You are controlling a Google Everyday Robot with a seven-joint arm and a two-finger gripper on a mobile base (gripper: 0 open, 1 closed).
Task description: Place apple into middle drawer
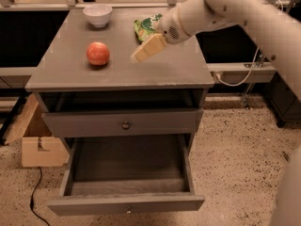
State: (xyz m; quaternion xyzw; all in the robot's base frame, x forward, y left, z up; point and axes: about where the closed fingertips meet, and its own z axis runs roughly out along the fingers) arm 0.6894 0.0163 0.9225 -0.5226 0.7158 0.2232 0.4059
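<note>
The red-orange apple [98, 53] sits on the grey cabinet top [70, 74], left of centre. My gripper [141, 53] hangs just above the cabinet top, to the right of the apple and about an apple's width from it, pointing down and left. It holds nothing that I can see. The middle drawer [126, 204] is the lower front. It is pulled out wide and its inside shows empty. The white arm reaches in from the upper right.
A white bowl [98, 14] stands at the back left of the top. A green snack bag [142, 26] lies at the back, partly behind the arm. The knobbed front [125, 125] above the open drawer is partly open. A cardboard box [37, 142] stands on the floor at the left.
</note>
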